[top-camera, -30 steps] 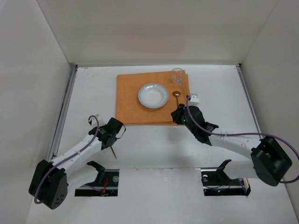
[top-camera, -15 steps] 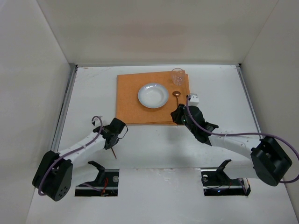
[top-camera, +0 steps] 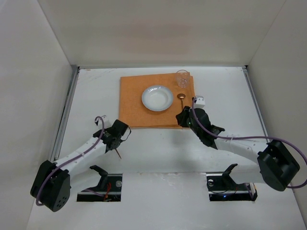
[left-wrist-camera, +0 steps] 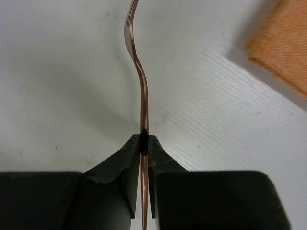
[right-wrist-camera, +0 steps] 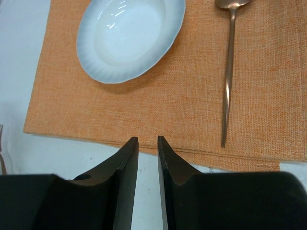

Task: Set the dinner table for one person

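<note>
one bowl [top-camera: 157, 97], spoon [right-wrist-camera: 229, 72], glass [top-camera: 182, 78] each; left pincer [left-wrist-camera: 144, 143] grips one utensil [left-wrist-camera: 139, 81]; right pincer [right-wrist-camera: 147, 143] narrow.

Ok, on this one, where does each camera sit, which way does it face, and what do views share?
Top external: above and behind the bases, looking down on the table; both arms show whole.
Left wrist: looks along the left gripper, shut on a copper utensil, over table toward a mat corner.
Right wrist: looks past the right gripper, jaws slightly apart and empty, onto mat, bowl and spoon.
Shared: top and right wrist both show mat, bowl, spoon.
</note>
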Tool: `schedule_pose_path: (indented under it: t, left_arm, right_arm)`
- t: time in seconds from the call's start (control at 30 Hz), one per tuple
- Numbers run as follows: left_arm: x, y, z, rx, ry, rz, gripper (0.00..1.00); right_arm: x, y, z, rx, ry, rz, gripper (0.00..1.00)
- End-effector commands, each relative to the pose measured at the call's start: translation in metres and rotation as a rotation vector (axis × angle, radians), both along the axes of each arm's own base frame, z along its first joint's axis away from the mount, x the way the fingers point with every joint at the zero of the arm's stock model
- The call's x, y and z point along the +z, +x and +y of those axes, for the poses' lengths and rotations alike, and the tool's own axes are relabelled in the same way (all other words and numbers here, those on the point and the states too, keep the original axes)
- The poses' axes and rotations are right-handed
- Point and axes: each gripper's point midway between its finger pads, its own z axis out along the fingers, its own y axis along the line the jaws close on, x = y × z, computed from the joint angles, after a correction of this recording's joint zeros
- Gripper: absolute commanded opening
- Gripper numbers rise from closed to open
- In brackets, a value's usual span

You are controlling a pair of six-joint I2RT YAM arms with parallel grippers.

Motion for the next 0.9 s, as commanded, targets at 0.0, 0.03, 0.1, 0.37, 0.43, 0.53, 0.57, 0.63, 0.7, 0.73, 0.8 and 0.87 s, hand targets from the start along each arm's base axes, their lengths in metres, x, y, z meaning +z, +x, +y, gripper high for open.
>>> schedule_pose_path:
  t: [0.0,0.03,0.1,0.37,0.43,0.53,0.57,0.63,0.7,0.73,0.8,0.87]
  left_arm:
    - [0.045,0.03,-0.008,-0.088,0.03,-0.134,0.05]
    - [0.054,0.037,-0.011,-0.114,0.039,-0.154,0.05]
    - [0.072,0.056,-0.02,-0.177,0.05,-0.186,0.05]
    - [0.123,0.151,-0.085,-0.477,0.131,-0.277,0.08]
    - [0.121,0.168,-0.097,-0.532,0.148,-0.258,0.08]
    - [0.108,0.188,-0.099,-0.554,0.185,-0.215,0.08]
    - [0.101,0.195,-0.098,-0.56,0.199,-0.189,0.08]
    - [0.09,0.202,-0.095,-0.568,0.22,-0.156,0.08]
    - [0.081,0.206,-0.093,-0.576,0.229,-0.129,0.08]
    - [0.078,0.207,-0.093,-0.58,0.23,-0.121,0.08]
    - [0.07,0.21,-0.092,-0.587,0.243,-0.095,0.08]
    - [0.066,0.213,-0.093,-0.591,0.253,-0.09,0.08]
  right_arm:
    - [0.018,0.006,0.003,-0.004,0.054,-0.049,0.28]
    - [0.018,0.006,0.003,-0.003,0.055,-0.05,0.28]
    - [0.018,0.007,0.0,-0.011,0.054,-0.051,0.29]
    - [0.021,0.01,-0.01,-0.055,0.049,-0.074,0.33]
    - [0.017,0.009,-0.009,-0.049,0.049,-0.059,0.35]
    - [0.017,0.01,-0.009,-0.052,0.047,-0.063,0.36]
    - [0.016,0.011,-0.01,-0.054,0.044,-0.06,0.36]
    - [0.013,0.011,-0.009,-0.05,0.034,-0.054,0.35]
    - [0.015,0.012,-0.01,-0.053,0.028,-0.061,0.35]
    - [0.016,0.013,-0.01,-0.056,0.025,-0.065,0.35]
    - [0.014,0.012,-0.011,-0.06,0.023,-0.062,0.35]
    - [0.012,0.012,-0.009,-0.052,0.027,-0.053,0.35]
